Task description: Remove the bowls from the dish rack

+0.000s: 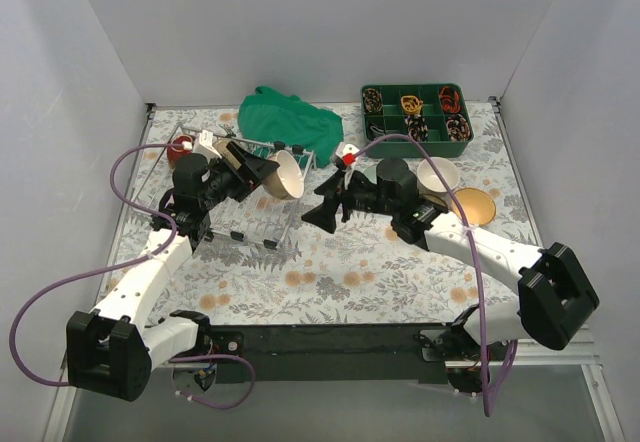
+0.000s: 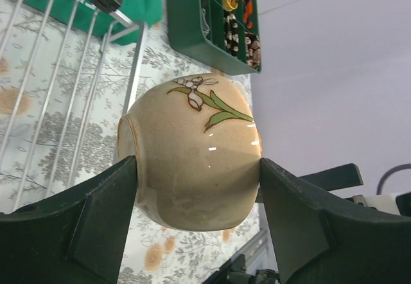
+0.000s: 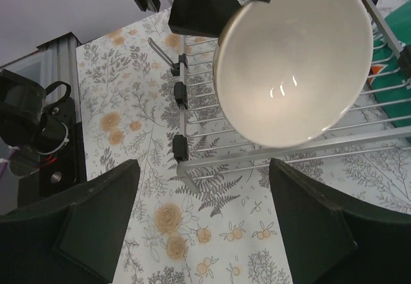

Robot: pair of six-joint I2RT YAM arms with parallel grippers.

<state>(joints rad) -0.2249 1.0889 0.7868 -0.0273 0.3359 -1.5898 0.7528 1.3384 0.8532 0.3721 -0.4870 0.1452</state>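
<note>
My left gripper (image 1: 268, 174) is shut on a beige bowl (image 1: 288, 175) with a flower painted on its side, held on its side above the right end of the silver wire dish rack (image 1: 230, 224). In the left wrist view the bowl (image 2: 192, 159) sits between both fingers of that gripper (image 2: 196, 197). My right gripper (image 1: 325, 209) is open and empty, just right of the bowl. In the right wrist view the bowl's pale inside (image 3: 295, 59) faces my right gripper (image 3: 202, 216). A red bowl (image 1: 180, 147) sits at the rack's far left.
A pale bowl (image 1: 437, 174) and an amber bowl (image 1: 473, 205) stand on the flowered mat behind the right arm. A green cloth (image 1: 290, 117) lies behind the rack. A green compartment tray (image 1: 415, 112) of small items stands at the back right.
</note>
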